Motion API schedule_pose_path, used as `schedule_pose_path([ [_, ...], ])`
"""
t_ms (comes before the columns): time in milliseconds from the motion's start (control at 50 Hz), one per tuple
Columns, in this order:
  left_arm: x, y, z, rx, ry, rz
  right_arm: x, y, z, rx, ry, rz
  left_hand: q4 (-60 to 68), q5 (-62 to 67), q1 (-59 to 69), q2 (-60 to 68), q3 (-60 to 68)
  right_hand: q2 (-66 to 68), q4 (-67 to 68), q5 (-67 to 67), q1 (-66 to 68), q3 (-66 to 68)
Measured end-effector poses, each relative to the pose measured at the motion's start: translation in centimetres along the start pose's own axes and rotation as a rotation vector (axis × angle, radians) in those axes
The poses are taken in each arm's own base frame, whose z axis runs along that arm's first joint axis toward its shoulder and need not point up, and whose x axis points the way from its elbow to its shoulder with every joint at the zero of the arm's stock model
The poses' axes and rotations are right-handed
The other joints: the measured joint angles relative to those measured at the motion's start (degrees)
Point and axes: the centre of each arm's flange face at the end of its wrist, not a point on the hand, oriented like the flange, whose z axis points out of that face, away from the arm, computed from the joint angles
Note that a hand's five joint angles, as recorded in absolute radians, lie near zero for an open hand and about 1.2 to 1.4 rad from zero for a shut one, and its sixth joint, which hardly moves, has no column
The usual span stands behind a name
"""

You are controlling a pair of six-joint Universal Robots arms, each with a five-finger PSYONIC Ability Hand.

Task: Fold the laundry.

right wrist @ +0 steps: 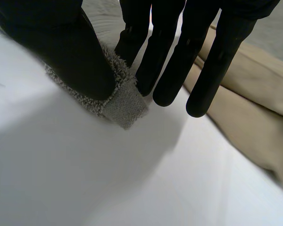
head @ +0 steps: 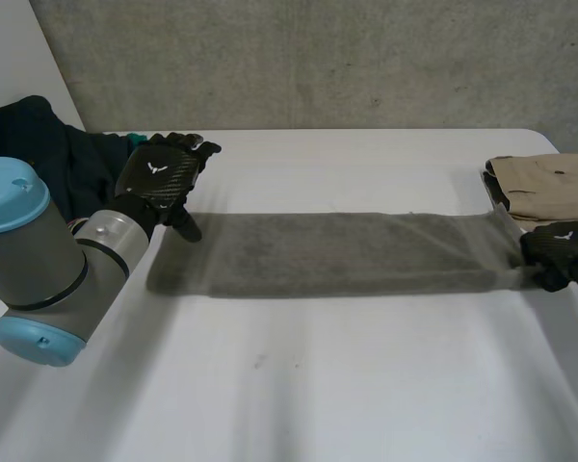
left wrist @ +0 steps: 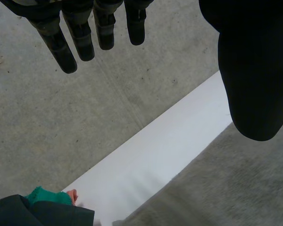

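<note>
We pinch an end corner of the grey towel (head: 337,252) between the thumb and fingers of our right hand (head: 559,252), so it lies stretched flat along the tabletop (head: 318,385) for folding. Our left hand (head: 159,178) hovers released, fingers straight, near the opposite end, well above the tabletop.

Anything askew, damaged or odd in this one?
Nothing damaged or spilled. The grey towel lies stretched across the table, one corner pinched by the right robot hand; the left robot hand hovers open at the other end.
</note>
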Motion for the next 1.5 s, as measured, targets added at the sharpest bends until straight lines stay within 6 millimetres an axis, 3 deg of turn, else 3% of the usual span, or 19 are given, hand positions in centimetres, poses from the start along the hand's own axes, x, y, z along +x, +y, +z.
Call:
schedule_pose_path([
  [140, 0.0, -0.2, -0.2, 0.005, -0.002, 0.002, 2.9, -0.6, -0.4, -0.015, 0.213, -0.101, 0.01, 0.00, 0.00, 0.00, 0.00, 0.00, 0.22, 0.13, 0.00, 0.15],
  [280, -0.3, -1.0, -0.7, 0.022, -0.012, 0.004, 6.3, -1.8, -1.7, -0.060, 0.380, -0.327, 0.01, 0.00, 0.00, 0.00, 0.00, 0.00, 0.24, 0.41, 0.00, 0.15],
  [360, -0.6, -1.5, -0.9, 0.033, -0.020, 0.006, 5.6, -3.9, -1.9, -0.019, 0.409, -0.452, 0.01, 0.00, 0.00, 0.00, 0.00, 0.00, 0.29, 0.70, 0.00, 0.25],
  [440, -0.8, -2.2, -1.3, 0.047, -0.028, 0.006, 0.5, -9.3, -2.1, 0.196, 0.371, -0.569, 0.01, 0.00, 0.00, 0.00, 0.00, 0.00, 0.30, 0.71, 0.00, 0.25],
  [560, -1.0, -2.7, -1.8, 0.059, -0.033, 0.000, -8.3, -14.5, -3.3, 0.501, 0.238, -0.662, 0.01, 0.00, 0.00, 0.00, 0.00, 0.02, 0.39, 0.71, 0.00, 0.36],
  [600, -0.9, -2.9, -2.1, 0.062, -0.032, -0.006, -14.8, -16.2, -4.5, 0.666, 0.106, -0.715, 0.01, 0.00, 0.00, 0.00, 0.00, 0.02, 0.40, 0.71, 0.00, 0.36],
  [620, -0.9, -2.9, -2.2, 0.062, -0.032, -0.007, -16.0, -16.3, -4.7, 0.694, 0.081, -0.725, 0.01, 0.00, 0.00, 0.00, 0.00, 0.02, 0.40, 0.70, 0.00, 0.36],
  [640, -0.9, -2.9, -2.3, 0.061, -0.031, -0.010, -20.0, -16.4, -5.6, 0.769, -0.011, -0.756, 0.01, 0.00, 0.00, 0.00, 0.00, 0.05, 0.41, 0.71, 0.00, 0.36],
  [740, -0.7, -2.6, -2.7, 0.052, -0.028, -0.016, -30.1, -14.3, -8.0, 0.892, -0.269, -0.843, 0.01, 0.00, 0.00, 0.00, 0.00, 0.05, 0.42, 0.94, 0.00, 0.37],
  [820, -0.7, -2.4, -2.7, 0.046, -0.027, -0.018, -33.8, -12.2, -8.8, 0.888, -0.383, -0.880, 0.01, 0.00, 0.00, 0.00, 0.00, -9.36, -9.56, -7.61, -6.47, -9.38],
  [940, -0.6, -2.4, -2.5, 0.050, -0.023, -0.017, -33.1, -12.2, -8.7, 0.799, -0.363, -0.818, 0.01, 0.00, 0.00, 0.00, 0.00, -54.13, -54.25, -52.10, -50.35, -54.04],
  [1020, -0.4, -2.6, -2.4, 0.056, -0.019, -0.016, -30.5, -13.2, -8.7, 0.697, -0.307, -0.677, 0.01, 0.00, 0.00, 0.00, 0.00, -55.43, -56.10, -53.34, -51.12, -55.85],
  [1120, -0.3, -2.8, -2.3, 0.069, -0.017, -0.013, -24.9, -13.7, -8.2, 0.534, -0.249, -0.401, 0.01, 0.00, 0.00, 0.00, 0.00, -55.43, -56.10, -53.31, -51.12, -55.85],
  [1180, -0.2, -2.8, -2.2, 0.075, -0.015, -0.012, -22.4, -13.2, -7.9, 0.448, -0.239, -0.272, 0.01, 0.00, 0.00, 0.00, 0.00, -55.43, -56.10, -53.31, -51.12, -55.85],
  [1260, 0.2, -2.7, -2.1, 0.077, -0.004, -0.012, -19.5, -10.5, -7.0, 0.285, -0.238, -0.146, 0.01, 0.00, 0.00, 0.00, 0.00, -55.43, -56.10, -53.33, -51.12, -55.85],
  [1320, 0.5, -2.5, -2.1, 0.073, 0.004, -0.013, -18.2, -8.4, -6.2, 0.197, -0.222, -0.142, 0.01, 0.00, 0.00, 0.00, 0.00, -41.57, -42.45, -39.67, -37.81, -42.08],
  [1360, 0.8, -2.3, -2.1, 0.068, 0.011, -0.014, -17.0, -6.6, -5.5, 0.133, -0.199, -0.165, 0.01, 0.00, 0.00, 0.00, 0.00, -19.84, -21.72, -19.11, -15.67, -21.14],
  [1420, 0.9, -2.2, -2.2, 0.065, 0.015, -0.015, -16.0, -5.6, -4.9, 0.103, -0.166, -0.193, 0.01, 0.00, 0.00, 0.00, 0.00, -2.45, -4.15, -2.73, -4.88, -3.66],
  [1500, 1.0, -2.2, -2.2, 0.064, 0.017, -0.014, -14.3, -5.8, -4.3, 0.140, -0.057, -0.243, 0.01, 0.00, 0.00, 0.00, 0.00, -0.85, 0.15, 0.27, -2.76, 0.10],
])
